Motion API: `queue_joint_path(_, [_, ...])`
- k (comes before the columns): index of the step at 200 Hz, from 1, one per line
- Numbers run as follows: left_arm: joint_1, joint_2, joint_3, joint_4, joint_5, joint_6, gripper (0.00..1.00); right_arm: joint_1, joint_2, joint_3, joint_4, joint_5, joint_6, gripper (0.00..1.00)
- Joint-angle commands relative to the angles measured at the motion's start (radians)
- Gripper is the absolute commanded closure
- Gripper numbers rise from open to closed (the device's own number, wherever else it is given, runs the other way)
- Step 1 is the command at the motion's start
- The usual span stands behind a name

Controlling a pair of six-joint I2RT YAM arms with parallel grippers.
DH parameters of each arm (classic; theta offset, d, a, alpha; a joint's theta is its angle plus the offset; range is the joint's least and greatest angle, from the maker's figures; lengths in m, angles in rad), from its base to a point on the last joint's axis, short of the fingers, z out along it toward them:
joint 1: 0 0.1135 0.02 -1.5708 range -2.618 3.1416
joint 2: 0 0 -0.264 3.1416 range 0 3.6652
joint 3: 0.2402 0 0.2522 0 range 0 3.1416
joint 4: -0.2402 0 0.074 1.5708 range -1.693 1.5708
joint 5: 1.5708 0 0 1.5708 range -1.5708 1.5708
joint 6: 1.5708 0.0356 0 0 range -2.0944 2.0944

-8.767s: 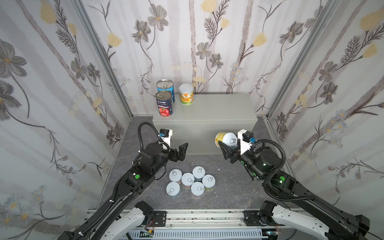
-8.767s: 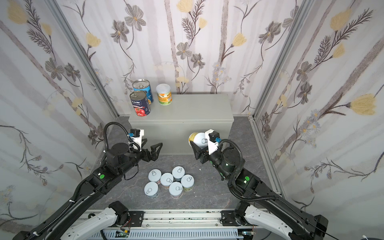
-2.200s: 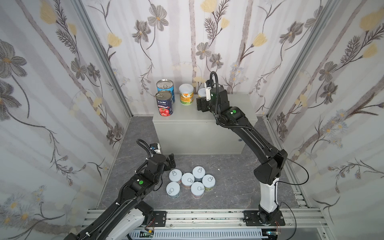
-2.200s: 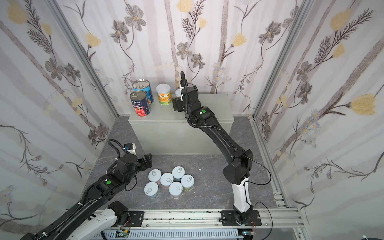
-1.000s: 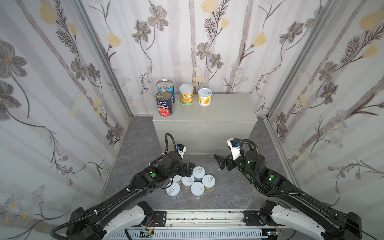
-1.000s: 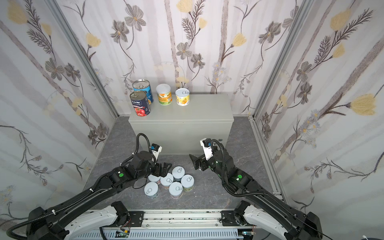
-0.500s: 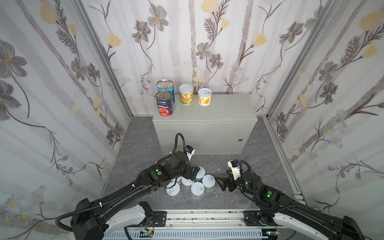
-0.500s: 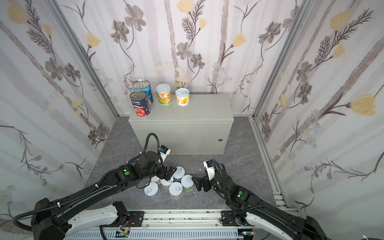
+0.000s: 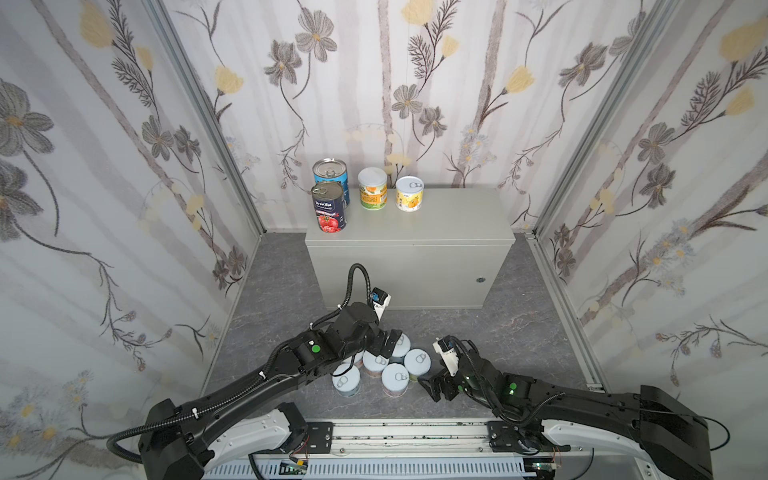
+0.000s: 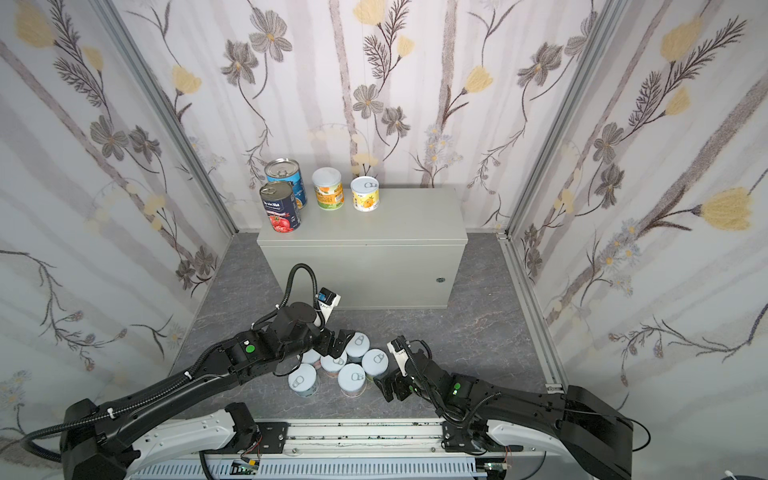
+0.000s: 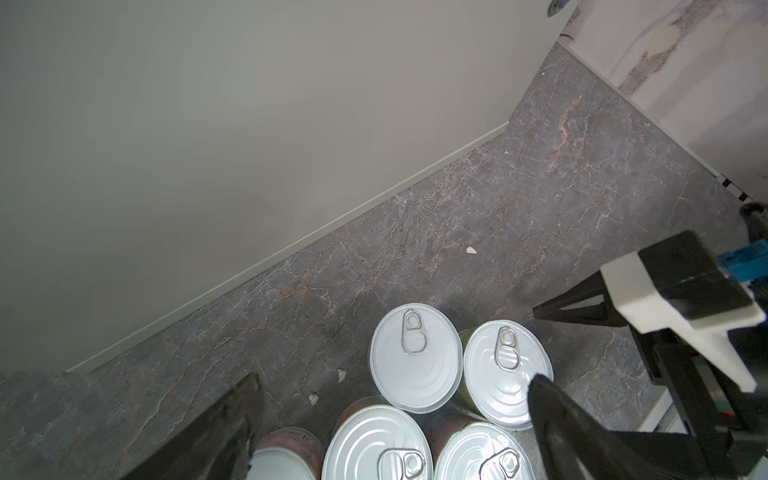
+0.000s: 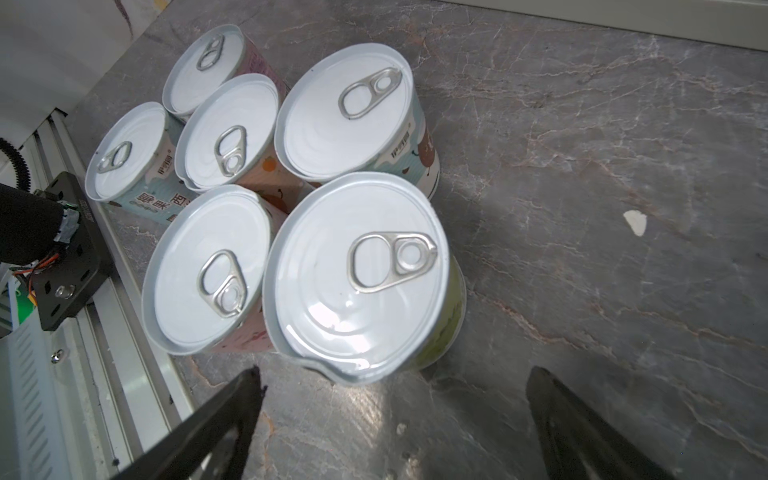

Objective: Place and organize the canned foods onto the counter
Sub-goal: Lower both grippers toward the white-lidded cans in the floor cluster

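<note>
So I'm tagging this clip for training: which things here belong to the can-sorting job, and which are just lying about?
Job: tomato can, blue-label can, orange-label can, yellow-label can, six pale-lidded cans on the floor, grey metal box.
Lying about: floral wall panels, marbled floor, front rail.

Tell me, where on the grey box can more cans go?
The counter is bare over its whole right half, from the yellow can to the right edge, and along the front strip right of the tomato can. Its back left corner is crowded with cans. On the floor, the floor cans huddle together.
</note>
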Motion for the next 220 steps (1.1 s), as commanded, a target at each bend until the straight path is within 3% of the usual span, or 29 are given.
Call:
queue_joint_path(1, [0.001, -0.008, 0.001, 0.053, -0.023, -0.016, 0.0, 0.015, 0.066, 0.03, 0.104, 0.011, -0.035, 0.0])
queue_joint_path(92, [0.001, -0.005, -0.006, 0.078, -0.021, -0.041, 0.0, 0.032, 0.246, 0.087, 0.225, 0.132, -0.137, 0.0])
queue_joint_path(157, [0.0, 0.01, 0.003, 0.081, -0.03, -0.036, 0.0, 0.034, 0.301, 0.106, 0.291, 0.078, -0.192, 0.02])
queue_joint_path(220, [0.001, 0.019, 0.002, 0.081, -0.027, -0.036, 0.0, 0.033, 0.319, 0.076, 0.323, 0.103, -0.155, 0.07])
